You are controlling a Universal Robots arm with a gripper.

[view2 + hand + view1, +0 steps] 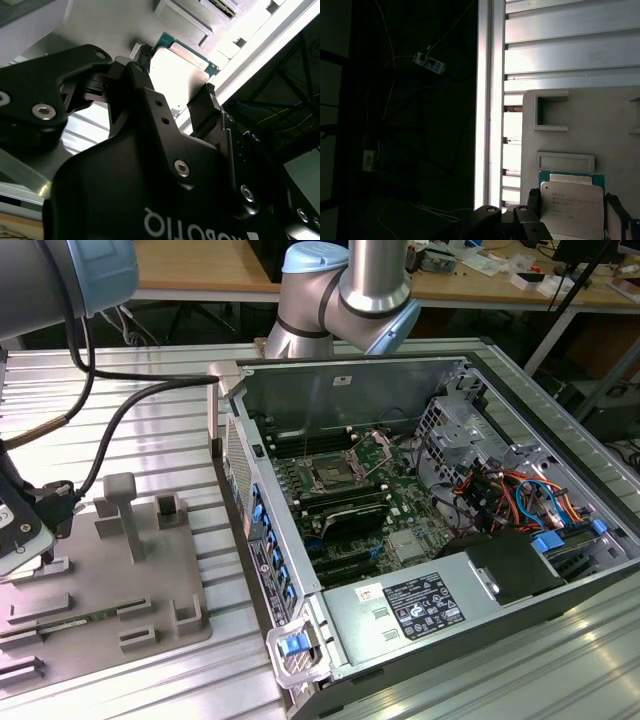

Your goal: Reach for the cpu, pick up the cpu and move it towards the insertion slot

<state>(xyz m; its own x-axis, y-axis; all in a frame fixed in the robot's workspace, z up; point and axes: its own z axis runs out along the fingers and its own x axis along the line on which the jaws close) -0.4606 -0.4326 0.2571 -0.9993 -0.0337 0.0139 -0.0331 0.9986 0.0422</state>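
silvery square cpu point(181, 66) pinched by black gripper point(175, 77)

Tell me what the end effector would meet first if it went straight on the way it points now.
Most likely the grey tray, which lies ahead of the end effector in the first wrist view, beyond the cpu held in the gripper. How much gap remains is unclear; it may already be touching.
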